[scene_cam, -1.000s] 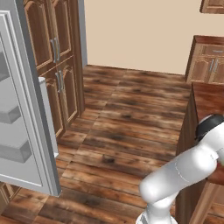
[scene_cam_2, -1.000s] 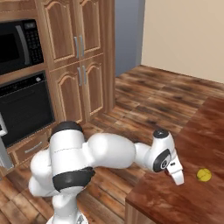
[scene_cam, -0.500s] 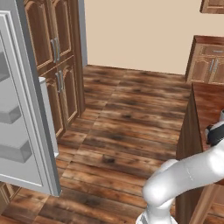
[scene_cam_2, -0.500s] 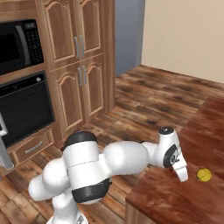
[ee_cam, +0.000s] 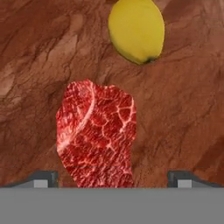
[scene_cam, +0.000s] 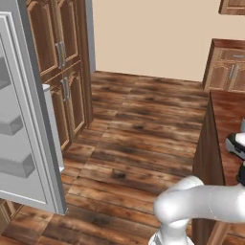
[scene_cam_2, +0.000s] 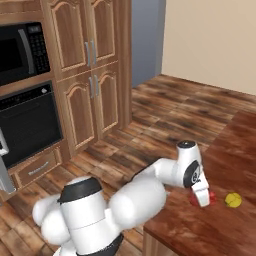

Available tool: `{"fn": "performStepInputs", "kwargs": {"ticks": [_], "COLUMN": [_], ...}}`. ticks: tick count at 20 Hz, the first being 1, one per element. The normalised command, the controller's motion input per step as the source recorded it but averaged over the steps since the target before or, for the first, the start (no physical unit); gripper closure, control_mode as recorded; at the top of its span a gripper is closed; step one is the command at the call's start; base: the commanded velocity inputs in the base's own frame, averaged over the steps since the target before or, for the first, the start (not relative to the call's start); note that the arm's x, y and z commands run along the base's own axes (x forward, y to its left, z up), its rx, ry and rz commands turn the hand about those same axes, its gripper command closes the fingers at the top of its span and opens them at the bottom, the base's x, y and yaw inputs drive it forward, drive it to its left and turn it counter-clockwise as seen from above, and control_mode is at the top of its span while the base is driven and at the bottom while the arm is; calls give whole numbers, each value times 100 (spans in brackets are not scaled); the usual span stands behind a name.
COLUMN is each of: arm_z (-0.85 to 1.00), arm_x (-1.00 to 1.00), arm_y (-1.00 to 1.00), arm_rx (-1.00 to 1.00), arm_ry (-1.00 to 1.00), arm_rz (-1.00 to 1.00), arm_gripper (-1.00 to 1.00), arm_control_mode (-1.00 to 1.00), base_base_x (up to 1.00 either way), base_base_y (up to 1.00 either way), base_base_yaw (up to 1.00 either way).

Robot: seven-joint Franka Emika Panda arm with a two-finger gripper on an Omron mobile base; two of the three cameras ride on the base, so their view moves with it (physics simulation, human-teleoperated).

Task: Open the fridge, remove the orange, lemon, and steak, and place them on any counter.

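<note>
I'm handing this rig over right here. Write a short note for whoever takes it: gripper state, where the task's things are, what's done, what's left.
Gripper: open, fingertips wide apart on either side of the steak, low over the counter.
Steak: lies flat on the counter between the fingertips; not yet grasped.
Lemon: on the counter just beyond the steak, apart from it; also visible in the right base view.
Fridge: door open, grey shelves visible.
Orange: nothing on it in these pictures.
Done: fridge opened; lemon and steak on the counter.
Left: grasp the steak and lift it, then find the orange and check that it reaches a counter.
</note>
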Motion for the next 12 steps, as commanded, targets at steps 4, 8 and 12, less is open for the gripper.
{"fn": "performStepInputs", "kwargs": {"ticks": [4,8,12], "arm_z": [49,94,100], "arm_x": [-85,-83,-42], "arm_y": [69,99,100], "arm_rx": [-1,0,-3], "arm_ry": [-14,-20,-8], "arm_rz": [4,20,34], "arm_gripper": [-100,-100,-100], "arm_control_mode": [-100,-100,-100], "base_base_x": [0,0,0], "base_base_y": [0,0,0], "base_base_yaw": [0,0,0]}}
